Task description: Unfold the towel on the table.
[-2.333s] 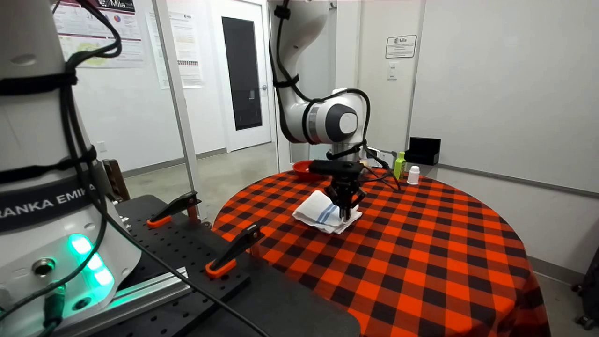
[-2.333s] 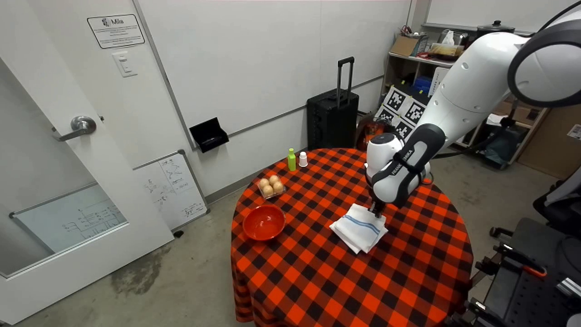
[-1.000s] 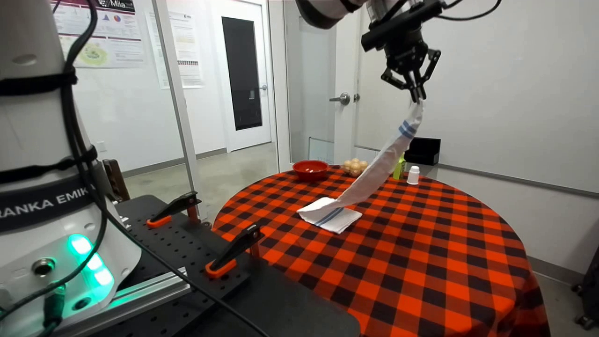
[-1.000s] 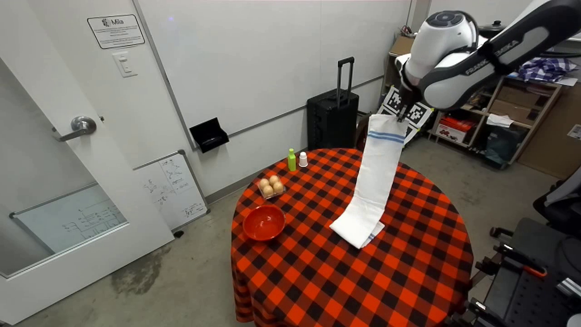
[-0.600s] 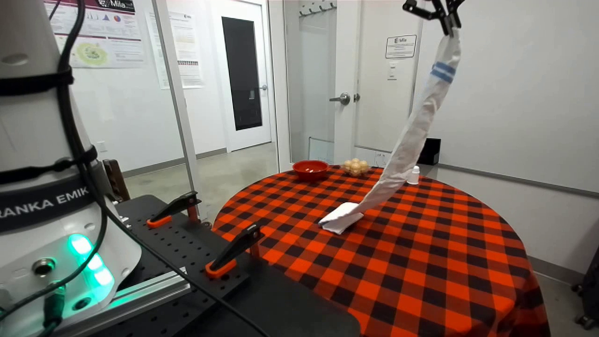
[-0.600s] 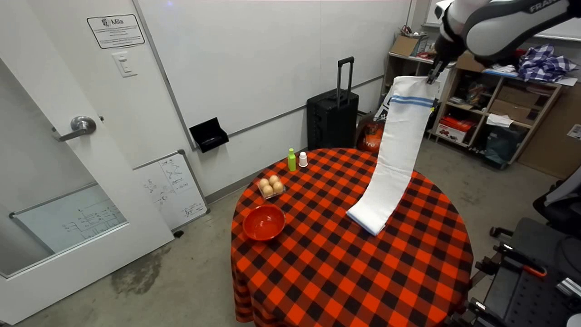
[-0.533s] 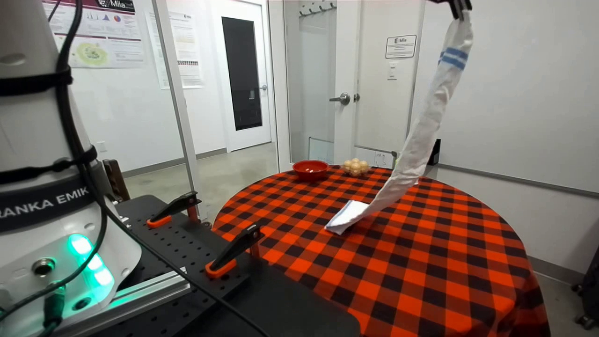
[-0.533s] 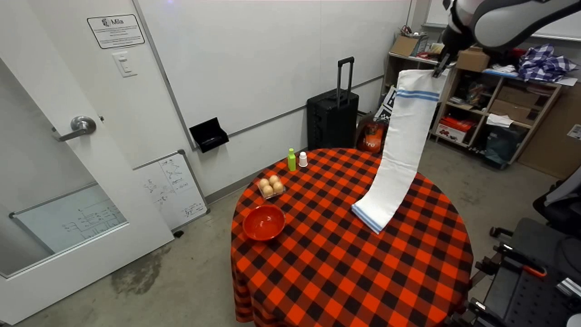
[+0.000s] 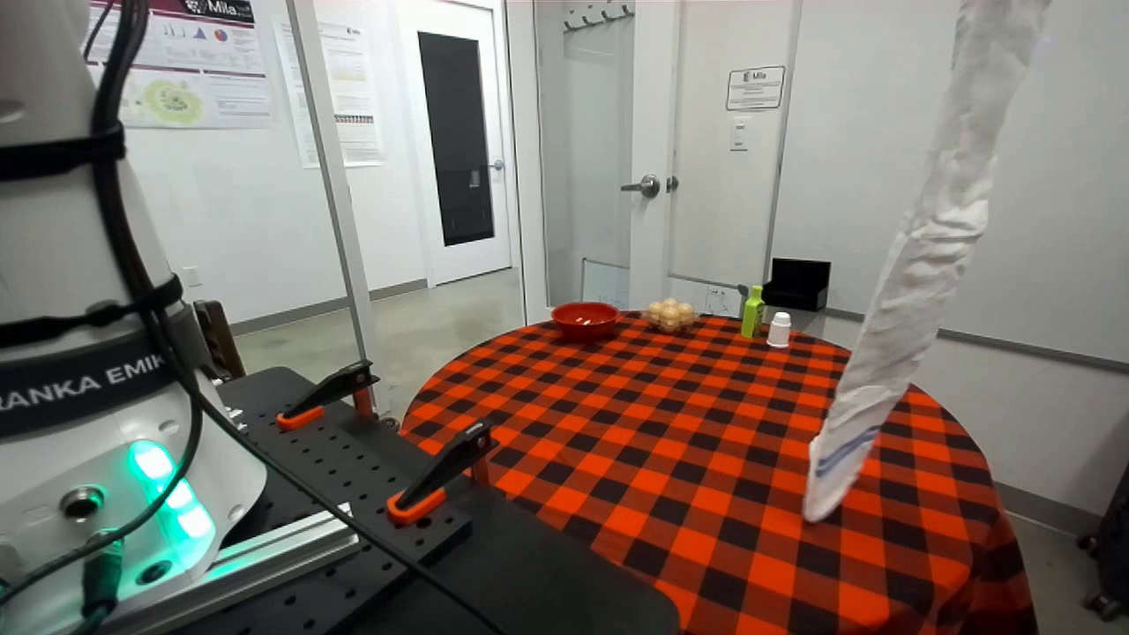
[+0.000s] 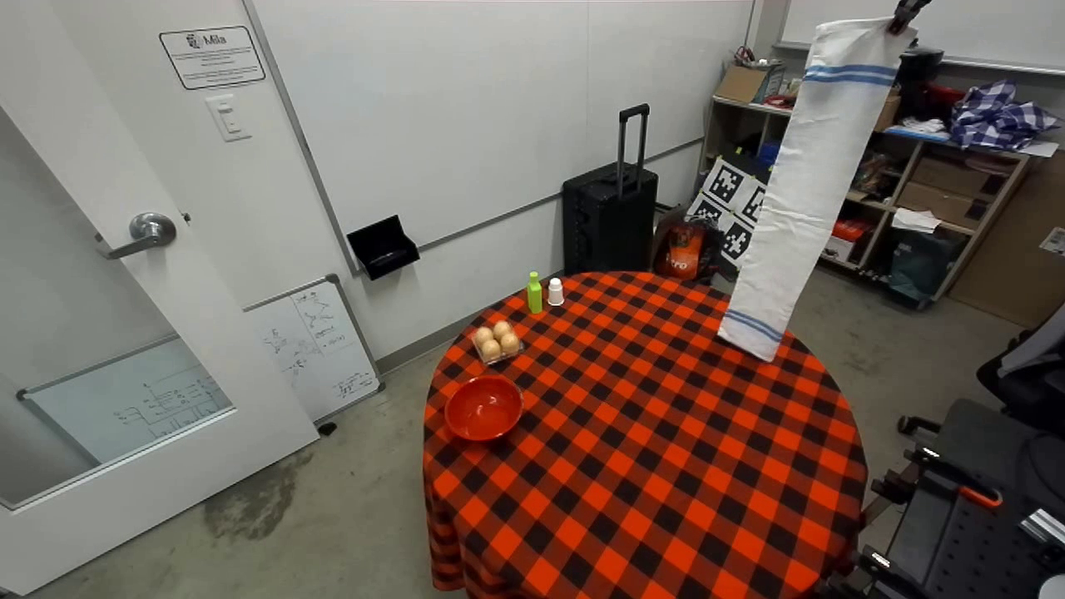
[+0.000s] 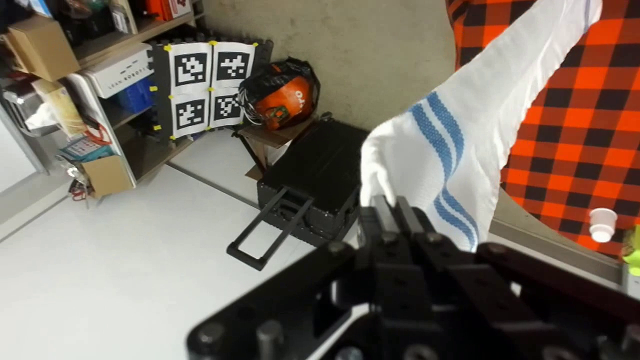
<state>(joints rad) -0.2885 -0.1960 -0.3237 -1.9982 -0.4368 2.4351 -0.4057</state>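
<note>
A long white cloth towel (image 10: 807, 191) with paired blue stripes near both ends is hanging from a black mechanical gripper (image 11: 391, 200) at a round desk (image 10: 632, 466) covered with red-and-black checked cloth (image 10: 532, 507). From where I am standing, the jaws are pressing together and are pinching the towel at one corner of its upper edge. The strip is slanting downward, its lower striped end showing against the checked cloth in every view; whether that end is touching the desk, I cannot tell. In an exterior view the towel (image 9: 926, 247) is extending upward out of sight. Away from the towel, smaller articles are standing near the desk's edge: a glossy red round bowl (image 10: 482, 408), a clear plastic carton (image 10: 506, 358) that is holding four tan egg-shaped objects (image 10: 492, 349), a slim bright-green bottle (image 10: 534, 295) and, just beside it, a small white plastic container (image 10: 555, 293). The carton is sitting between the bowl and the bottle. Beyond the desk, a black hard-sided case (image 10: 610, 220) with a raised handle is standing near a large white wall board (image 10: 466, 100). In an exterior view, the white base of the robot (image 9: 62, 256) is glowing with green lights (image 9: 178, 494).
</note>
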